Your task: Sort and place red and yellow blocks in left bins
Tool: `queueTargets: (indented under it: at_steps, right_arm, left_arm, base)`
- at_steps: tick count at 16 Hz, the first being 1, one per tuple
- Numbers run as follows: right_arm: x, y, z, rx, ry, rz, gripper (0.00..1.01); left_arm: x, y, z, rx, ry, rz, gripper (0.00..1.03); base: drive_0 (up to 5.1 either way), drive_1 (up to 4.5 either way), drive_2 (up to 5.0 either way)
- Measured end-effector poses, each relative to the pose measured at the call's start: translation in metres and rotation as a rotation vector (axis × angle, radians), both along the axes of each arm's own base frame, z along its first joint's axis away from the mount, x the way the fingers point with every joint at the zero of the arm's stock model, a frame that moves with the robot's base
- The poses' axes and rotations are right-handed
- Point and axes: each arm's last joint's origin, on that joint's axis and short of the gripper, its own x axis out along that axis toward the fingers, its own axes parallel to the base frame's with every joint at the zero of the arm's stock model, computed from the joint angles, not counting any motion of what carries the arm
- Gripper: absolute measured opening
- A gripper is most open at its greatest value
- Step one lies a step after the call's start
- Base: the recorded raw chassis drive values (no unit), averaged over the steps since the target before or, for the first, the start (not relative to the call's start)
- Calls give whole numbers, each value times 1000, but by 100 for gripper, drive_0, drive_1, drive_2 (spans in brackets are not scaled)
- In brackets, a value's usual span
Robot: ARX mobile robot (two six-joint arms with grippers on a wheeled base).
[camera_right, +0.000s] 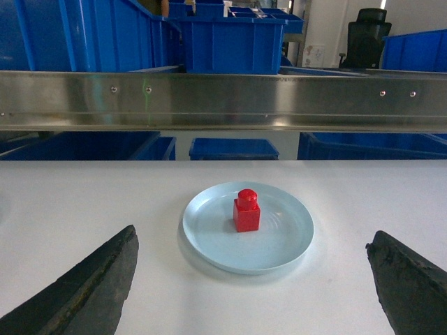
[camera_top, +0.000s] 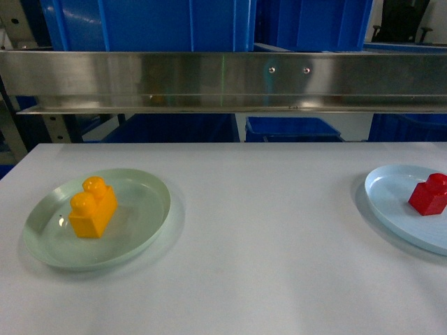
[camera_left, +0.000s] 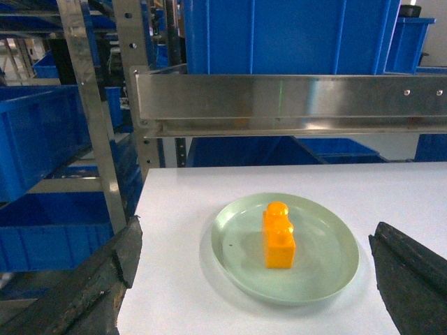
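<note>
Two bricks sit on plates: yellow brick (camera_top: 93, 207) on the green plate (camera_top: 143, 234), red brick (camera_top: 429, 194) on the pale blue plate (camera_top: 391, 206). Both hands, left hand (camera_left: 258, 279) and right hand (camera_right: 251, 279), are spread wide apart, seemingly above the bench (camera_top: 265, 265).

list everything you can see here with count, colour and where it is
yellow block: 1, yellow-orange, two studs, upright on the green plate
red block: 1, red, one stud, upright on the blue plate
green plate: 1, pale green, table's left side
blue plate: 1, pale blue, table's right edge
table: 1, white
blue crates: several, blue, on shelving behind the table
steel rail: 1, silver, across the back
office chair: 1, black, far right background
left gripper: fingers black, spread wide, facing yellow block
right gripper: fingers black, spread wide, facing red block
</note>
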Motion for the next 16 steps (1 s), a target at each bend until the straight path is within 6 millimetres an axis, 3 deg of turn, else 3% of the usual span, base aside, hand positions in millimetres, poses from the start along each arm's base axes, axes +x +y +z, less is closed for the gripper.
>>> queueTargets:
  at_steps: [12,14,16]
  right_arm:
    - [0,0,0,0,0,0,98]
    - [4,1,-1,-1,64,16,98]
    - [22,5,32,-61,43,8,98]
  left_arm:
    - [0,0,0,1,-3,0,98]
    - [2,9,17,4,-55,24,98]
    - [21,29,54,-51,5,71,98]
  base:
    - [0,0,0]
    - [0,0,0]
    - [0,0,0]
